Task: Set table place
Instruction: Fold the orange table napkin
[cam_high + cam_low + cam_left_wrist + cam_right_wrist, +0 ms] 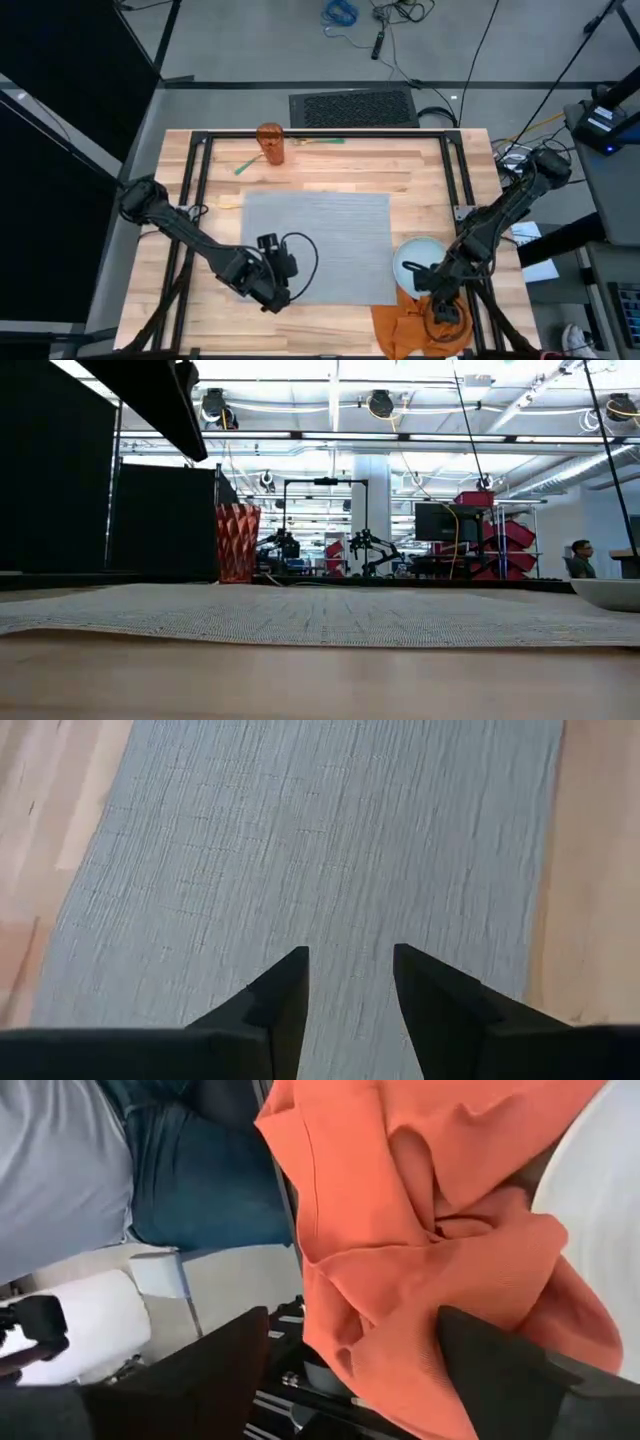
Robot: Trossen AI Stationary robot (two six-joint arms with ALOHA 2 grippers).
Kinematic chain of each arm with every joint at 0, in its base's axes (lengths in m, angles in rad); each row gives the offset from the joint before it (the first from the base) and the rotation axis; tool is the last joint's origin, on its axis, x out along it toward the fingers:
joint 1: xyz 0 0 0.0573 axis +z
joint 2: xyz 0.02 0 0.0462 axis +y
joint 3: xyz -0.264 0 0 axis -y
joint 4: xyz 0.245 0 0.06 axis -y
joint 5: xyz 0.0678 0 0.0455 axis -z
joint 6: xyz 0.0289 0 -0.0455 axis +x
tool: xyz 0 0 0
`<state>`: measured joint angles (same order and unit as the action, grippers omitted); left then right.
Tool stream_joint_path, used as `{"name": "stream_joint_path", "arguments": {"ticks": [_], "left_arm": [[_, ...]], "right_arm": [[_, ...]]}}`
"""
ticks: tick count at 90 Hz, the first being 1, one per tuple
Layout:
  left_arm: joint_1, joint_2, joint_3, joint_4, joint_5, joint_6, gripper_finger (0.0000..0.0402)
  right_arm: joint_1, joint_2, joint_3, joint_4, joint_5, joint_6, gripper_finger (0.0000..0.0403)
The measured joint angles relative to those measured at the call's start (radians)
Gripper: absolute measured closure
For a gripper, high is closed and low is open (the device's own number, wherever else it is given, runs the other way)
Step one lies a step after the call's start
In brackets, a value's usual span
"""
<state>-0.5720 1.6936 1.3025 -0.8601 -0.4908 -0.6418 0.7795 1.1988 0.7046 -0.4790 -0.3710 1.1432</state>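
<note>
Table (pixel 330 170): wooden top, black frame. Placemat (pixel 317 245) lies flat at the centre, long axis running left-right across the table, edges square to the frame.

Plate (pixel 418 262) sits just off the placemat's right near corner, overlapping or touching that edge; cannot tell which. Orange napkin (pixel 410 325) is bunched at the near edge of the table, just beside the plate, partly hanging over.

Cup (pixel 270 143), orange, stands upright beyond the far edge of the placemat, with what looks like cutlery beside it.

Left gripper (pixel 277 283) hovers over the placemat's near left corner, fingers parted and empty, 2 tips (pixel 283 995) pointing along the weave.

Right gripper (pixel 447 312) is at the napkin, fingers spread around the cloth (pixel 430 1230); whether it holds the cloth, cannot tell.

Judgement: the right arm is nearer plate and napkin, both lying right of the placemat. The plate must travel left onto it.
</note>
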Motion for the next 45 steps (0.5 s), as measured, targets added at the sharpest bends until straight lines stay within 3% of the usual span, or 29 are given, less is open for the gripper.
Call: {"name": "stream_joint_path", "arguments": {"ticks": [45], "left_arm": [[-0.040,0.000,0.001,0.081,0.028,0.001,0.0268]], "right_arm": [[0.028,0.000,-0.047,-0.077,0.051,-0.045,0.0131]]}}
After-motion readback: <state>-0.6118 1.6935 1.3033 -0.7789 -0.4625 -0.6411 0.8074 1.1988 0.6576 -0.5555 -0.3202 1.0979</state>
